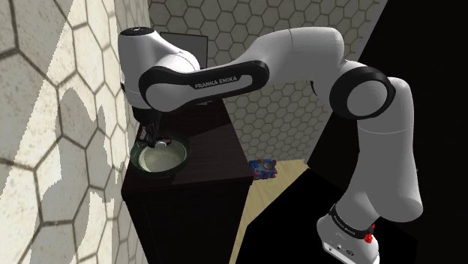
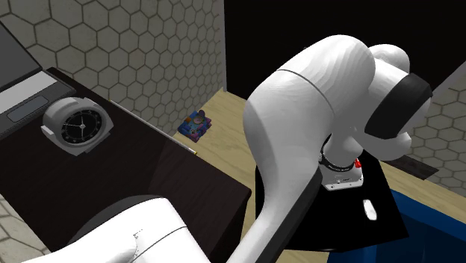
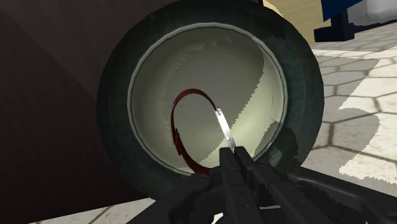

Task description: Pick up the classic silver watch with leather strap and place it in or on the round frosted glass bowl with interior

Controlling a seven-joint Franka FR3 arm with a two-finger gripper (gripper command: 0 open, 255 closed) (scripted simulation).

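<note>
Jaws: closed on the watch (image 3: 225,129), pinching its silver end. The fingers nearly meet, so the bite is thin.

Position: the gripper (image 3: 236,159) is directly over the bowl (image 3: 118,95). The watch hangs within the line of the bowl's dark rim, above its pale interior. The dark red strap (image 3: 174,124) curls in a loop over the bowl's centre.

Handling (judged): light. The strap is soft and will likely swing and flop on release. The metal looks smooth and might slip from so narrow a pinch; the stiff case is a better hold than the strap. The bowl is rigid, perhaps breakable, so a low release seems wise.

Unclear: the dial cannot be made out; the silver part reads as an edge-on sliver. Whether the strap's lowest curve touches the bowl's floor cannot be told. In the shoulder view the gripper (image 1: 155,141) sits just above the bowl (image 1: 178,159) on the dark table (image 1: 214,150); the watch is too small to resolve there.
</note>
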